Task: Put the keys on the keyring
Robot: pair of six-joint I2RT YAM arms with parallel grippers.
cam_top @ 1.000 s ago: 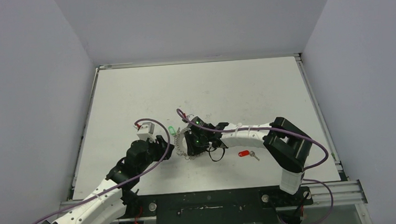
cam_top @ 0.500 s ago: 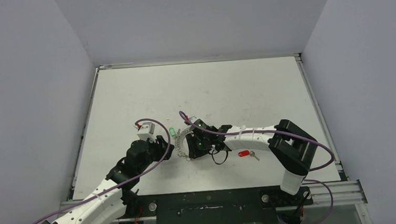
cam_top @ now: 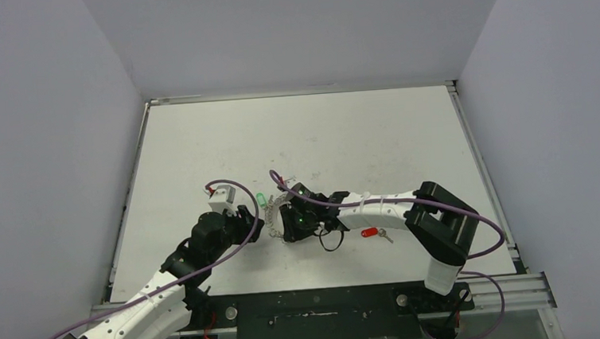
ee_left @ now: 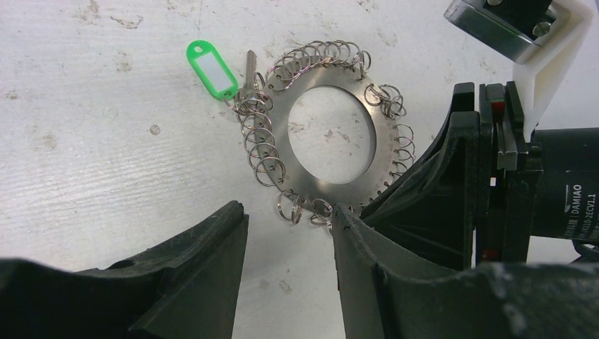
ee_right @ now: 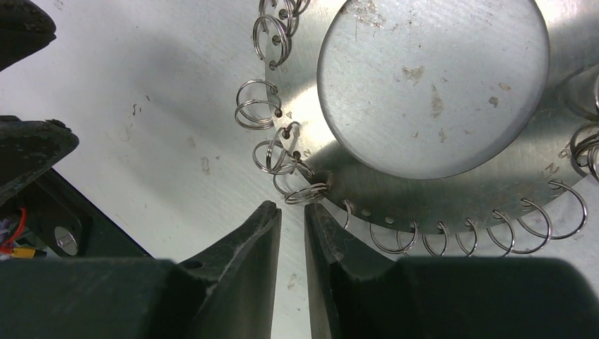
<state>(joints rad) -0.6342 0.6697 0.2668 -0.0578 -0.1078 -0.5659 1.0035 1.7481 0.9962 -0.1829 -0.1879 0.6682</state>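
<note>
1. My right fingers [ee_right: 263,229] have slid a little along the keyring [ee_right: 452,191], staying by its near rim. They now sit low at that rim, with one wire loop [ee_right: 308,192] just off their tips.
2. They are drawn narrow, a thin slit between them and nothing in it. Over the last second they twitched slightly wider and came back, so I judge no loop is caught yet.
3. My left fingers [ee_left: 212,240] have not moved. They stand half apart at the keyring's left rim, with its nearest loops just beyond the tips and nothing pinched between them.
4. The keyring itself has stayed flat on the desk [cam_top: 318,136], between my two hands.
5. The green-tagged key [ee_left: 212,69] lies at the keyring's far-left edge, touching the loops there. I cannot tell whether it is threaded on.
6. The red-tagged key [cam_top: 371,232] lies loose, well to the right of the keyring and behind my right wrist.
7. My reading: I am lining up to pry a loop open, and the red key's turn has not yet come.
</note>
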